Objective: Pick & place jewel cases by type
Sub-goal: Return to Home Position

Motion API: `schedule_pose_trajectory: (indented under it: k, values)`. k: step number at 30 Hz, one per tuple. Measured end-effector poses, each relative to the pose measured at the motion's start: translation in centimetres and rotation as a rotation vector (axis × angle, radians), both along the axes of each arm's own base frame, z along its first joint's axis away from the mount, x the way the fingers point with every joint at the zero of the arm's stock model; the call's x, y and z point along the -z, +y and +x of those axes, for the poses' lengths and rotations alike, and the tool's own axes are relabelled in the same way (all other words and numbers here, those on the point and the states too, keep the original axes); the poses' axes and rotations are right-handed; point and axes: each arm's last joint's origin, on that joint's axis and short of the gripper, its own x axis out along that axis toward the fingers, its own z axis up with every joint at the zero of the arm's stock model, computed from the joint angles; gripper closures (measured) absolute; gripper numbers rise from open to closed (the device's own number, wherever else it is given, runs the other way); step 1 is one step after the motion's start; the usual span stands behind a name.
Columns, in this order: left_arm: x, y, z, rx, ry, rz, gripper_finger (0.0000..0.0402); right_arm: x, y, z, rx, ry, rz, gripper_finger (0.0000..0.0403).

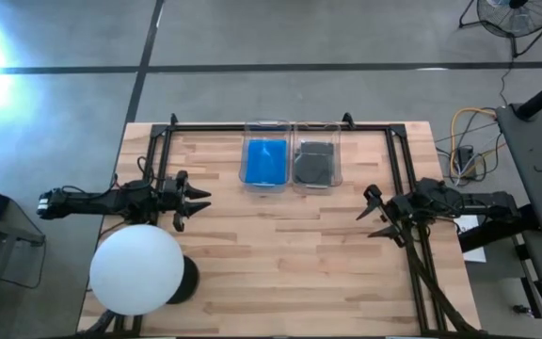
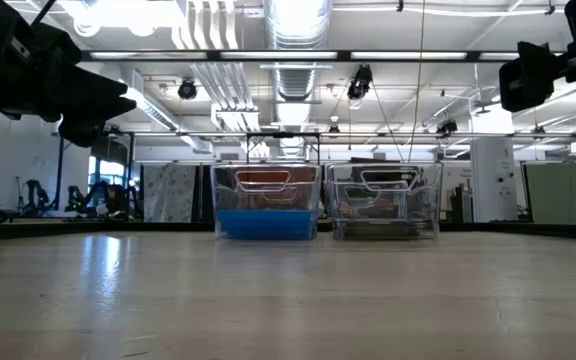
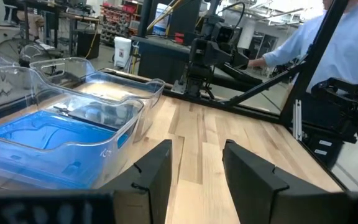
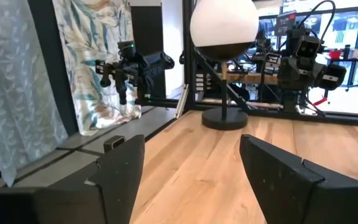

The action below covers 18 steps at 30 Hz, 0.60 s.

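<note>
Bright blue jewel cases (image 1: pixel 265 160) lie in the left clear bin (image 1: pixel 265 182); in the left wrist view the blue cases (image 3: pixel 39 140) lie in the nearer bin. Dark grey cases (image 1: pixel 314 163) lie in the right clear bin (image 1: pixel 316 183). In the low view the blue cases (image 2: pixel 265 223) and dark cases (image 2: pixel 383 228) show through the bins' walls. My left gripper (image 1: pixel 199 203) (image 3: pixel 196 165) is open above the table's left side. My right gripper (image 1: pixel 371 213) (image 4: pixel 191 165) is open above the right side. Neither holds anything.
A large white sphere (image 1: pixel 137 268) on a dark stand sits at the table's near left corner, seen as the sphere (image 4: pixel 224 25) in the right wrist view. A black frame (image 1: pixel 280 125) rims the table. A person in a blue shirt (image 3: pixel 347 43) stands beyond the table.
</note>
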Motion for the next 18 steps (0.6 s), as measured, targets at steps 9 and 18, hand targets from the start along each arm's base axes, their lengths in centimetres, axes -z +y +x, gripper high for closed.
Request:
schedule_pose_trajectory:
  k: [9,18]
  values:
    - [0.0,0.01,0.0,-0.001,0.0,0.0,0.0276,0.0,0.0,0.0,0.0,0.0,0.0,0.0154]
    - [0.0,0.01,0.0,-0.001,0.0,0.0,0.0276,0.0,0.0,0.0,0.001,0.0,0.0,0.0145]
